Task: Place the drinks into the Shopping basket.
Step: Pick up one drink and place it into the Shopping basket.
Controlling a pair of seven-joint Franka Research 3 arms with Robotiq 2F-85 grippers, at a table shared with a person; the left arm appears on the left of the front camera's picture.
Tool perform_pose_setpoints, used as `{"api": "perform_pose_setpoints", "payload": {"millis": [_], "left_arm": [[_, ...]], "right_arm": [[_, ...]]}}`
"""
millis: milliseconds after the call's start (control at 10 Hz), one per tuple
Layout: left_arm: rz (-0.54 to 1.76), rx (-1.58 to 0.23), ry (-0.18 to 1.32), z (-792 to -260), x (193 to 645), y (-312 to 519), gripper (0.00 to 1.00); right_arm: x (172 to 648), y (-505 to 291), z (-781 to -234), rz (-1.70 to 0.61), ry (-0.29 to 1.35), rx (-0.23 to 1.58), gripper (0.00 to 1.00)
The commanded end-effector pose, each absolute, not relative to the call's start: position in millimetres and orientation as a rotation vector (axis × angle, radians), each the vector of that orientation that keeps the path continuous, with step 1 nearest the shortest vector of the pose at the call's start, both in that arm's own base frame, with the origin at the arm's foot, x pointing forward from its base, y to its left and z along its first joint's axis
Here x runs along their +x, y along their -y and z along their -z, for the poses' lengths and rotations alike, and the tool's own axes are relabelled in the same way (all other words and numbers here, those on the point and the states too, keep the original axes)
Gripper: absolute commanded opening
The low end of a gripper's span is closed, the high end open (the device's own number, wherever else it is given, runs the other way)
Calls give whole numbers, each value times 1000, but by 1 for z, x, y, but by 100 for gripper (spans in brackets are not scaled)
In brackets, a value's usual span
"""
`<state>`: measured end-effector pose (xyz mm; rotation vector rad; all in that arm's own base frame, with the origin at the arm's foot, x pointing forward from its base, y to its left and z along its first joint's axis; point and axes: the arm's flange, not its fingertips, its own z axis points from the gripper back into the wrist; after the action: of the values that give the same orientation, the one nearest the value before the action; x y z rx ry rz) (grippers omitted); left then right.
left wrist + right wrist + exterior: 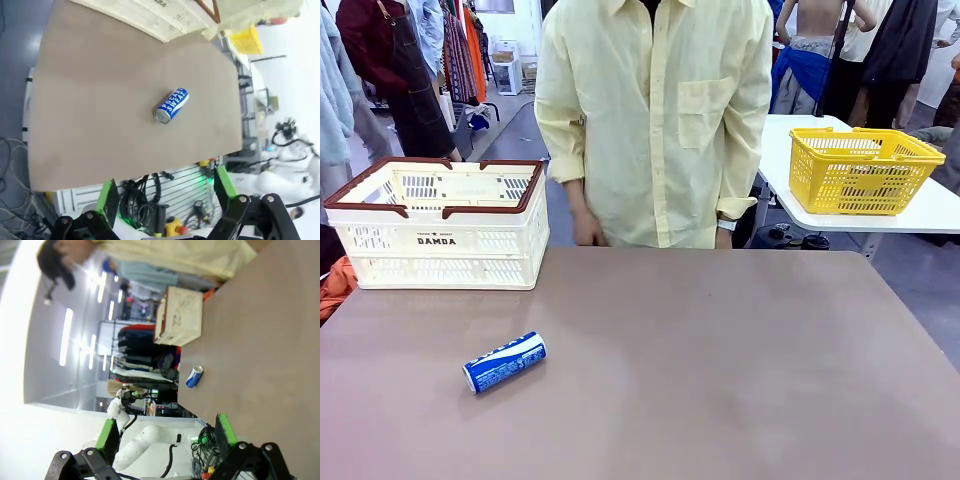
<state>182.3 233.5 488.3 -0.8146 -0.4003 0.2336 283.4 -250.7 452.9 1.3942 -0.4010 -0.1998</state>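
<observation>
On the near-left stretch of the brown table (pixel 740 380), one blue can (pixel 505 362) lies on its side, silver end angled toward my side, touching nothing. On its side like this, I judge it free to roll if nudged along its flank.

The Shopping basket (pixel 380 262) stands upright at the far-left corner, mouth up, lettering facing me. It sits beyond the can, so the carry looks short.

The left gripper (pixel 165 195) hangs high over the near edge with its jaws wide apart and nothing between the green pads. It looks down on the can, so I take it as the natural arm for the pick.

The right gripper (pixel 164 430) is likewise spread and empty, held off the table's right side, clear of the lane.

The person (pixel 650 120) stands at the far edge with one hand (pixel 588 230) low by the rim, touching nothing.

The yellow basket (pixel 860 170) sits on a separate white table, not my target.
</observation>
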Motion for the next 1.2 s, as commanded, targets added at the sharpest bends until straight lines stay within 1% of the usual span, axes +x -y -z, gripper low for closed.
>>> {"api": "perform_pose_setpoints", "payload": {"millis": [0,300,400,500,600,800,900,1100], "left_arm": [[-100,-670,394,-511,212,-170,100],[182,-378,327,-518,252,-51,100],[280,-313,311,-513,265,-15,100],[353,-276,262,-503,279,18,100],[335,-188,247,-489,294,50,100],[246,-69,146,-447,313,119,100],[167,-11,147,-426,320,144,100],[101,4,120,-390,331,171,100]], "right_arm": [[282,250,-455,179,422,1401,100],[282,250,-455,179,422,1401,100],[282,250,-455,179,422,1401,100],[282,250,-455,179,422,1401,100],[282,250,-455,179,422,1401,100],[282,250,-455,179,422,1401,100],[282,250,-455,179,422,1401,100],[282,250,-455,179,422,1401,100]]}}
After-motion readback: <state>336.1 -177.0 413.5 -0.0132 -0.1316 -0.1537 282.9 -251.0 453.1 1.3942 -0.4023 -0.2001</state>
